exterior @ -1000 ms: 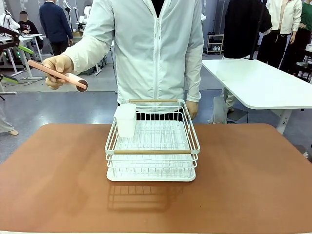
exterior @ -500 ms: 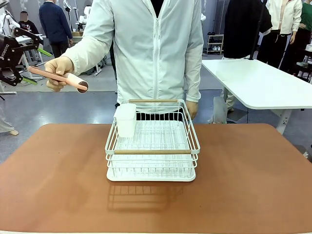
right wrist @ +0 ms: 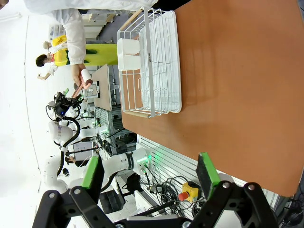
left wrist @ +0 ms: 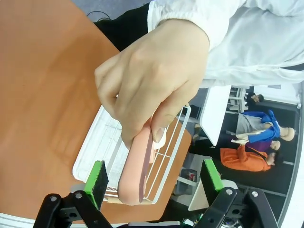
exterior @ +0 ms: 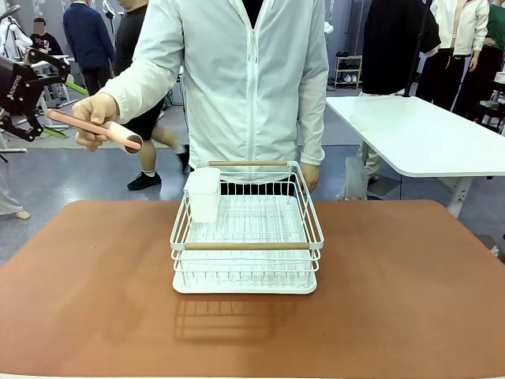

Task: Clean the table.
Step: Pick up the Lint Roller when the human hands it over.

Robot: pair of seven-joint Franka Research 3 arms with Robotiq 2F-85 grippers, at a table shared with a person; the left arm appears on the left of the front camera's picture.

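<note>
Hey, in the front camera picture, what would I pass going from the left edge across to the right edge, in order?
left tool → person's hand holding a pink roller → white wire rack → white-topped table

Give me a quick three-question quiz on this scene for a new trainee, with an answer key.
1. Fill in: the white wire rack stands on the brown ____.
2. True or false: the left gripper is shut on the pink-handled roller.
3. What holds the roller? A) the person's hand B) the rack C) nothing
Key: 1 table; 2 false, its jaws stand open; 3 A.
</note>
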